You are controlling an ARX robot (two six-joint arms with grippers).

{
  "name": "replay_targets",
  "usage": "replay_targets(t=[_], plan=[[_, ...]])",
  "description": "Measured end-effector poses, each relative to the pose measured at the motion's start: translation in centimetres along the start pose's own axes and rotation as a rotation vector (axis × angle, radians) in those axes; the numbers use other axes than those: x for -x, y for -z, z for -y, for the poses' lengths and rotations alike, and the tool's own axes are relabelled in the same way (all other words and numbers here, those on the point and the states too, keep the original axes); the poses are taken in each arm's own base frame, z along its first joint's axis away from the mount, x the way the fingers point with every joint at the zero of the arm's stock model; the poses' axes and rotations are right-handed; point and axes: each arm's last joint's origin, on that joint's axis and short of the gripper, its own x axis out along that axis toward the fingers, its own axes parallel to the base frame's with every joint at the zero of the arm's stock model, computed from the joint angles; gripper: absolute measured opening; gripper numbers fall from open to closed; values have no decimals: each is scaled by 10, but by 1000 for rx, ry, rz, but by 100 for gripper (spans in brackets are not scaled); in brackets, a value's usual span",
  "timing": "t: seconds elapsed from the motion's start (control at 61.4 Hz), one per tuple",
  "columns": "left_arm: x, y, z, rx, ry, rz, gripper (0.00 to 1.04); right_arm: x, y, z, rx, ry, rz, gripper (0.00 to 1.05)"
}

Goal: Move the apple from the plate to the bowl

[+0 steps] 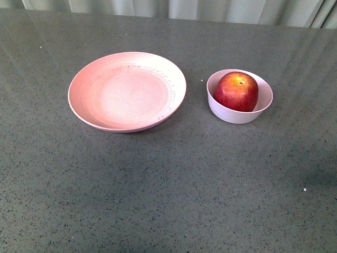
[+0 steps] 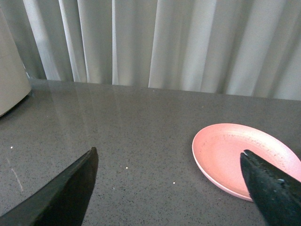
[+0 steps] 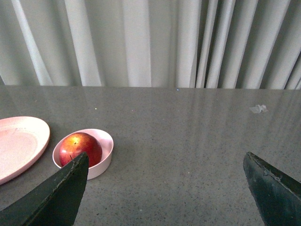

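front view: apple [image 1: 236, 91] sits inside the bowl [image 1: 240, 110], stem dimple up, filling most of it. plate [image 1: 127, 90] lies bare to the left of the bowl, near but not touching. neither arm shows in this view.

right wrist view: right end effector [image 3: 164, 188] hangs above the bench [image 3: 188, 141] with its two dark fingers spread wide and nothing between them. apple and bowl lie ahead of it and off toward the robot's left, well apart from the fingers; the plate's edge shows beyond the bowl on that same side.

left wrist view: left end effector [image 2: 171, 188] is likewise spread and empty over bare bench; only the plate shows ahead, toward the robot's right. apple not in this view.

key relation: apple is round, so no long axis to align with. bowl stands on the robot's right half of the bench, so the right arm is judged the nearer one (left would have to cross over the plate).

judgement: transfer looks complete, apple in bowl and plate clear; no further grasp seems called for.
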Motion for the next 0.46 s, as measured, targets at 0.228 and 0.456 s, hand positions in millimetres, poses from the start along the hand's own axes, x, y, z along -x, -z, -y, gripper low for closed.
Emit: replay_targets(t=[0.228,0.456], plan=[[0,0,0,-2,0,0,96,0,0,0,0,0,0,96],[0,0,0,-2,0,0,96,0,0,0,0,0,0,96]])
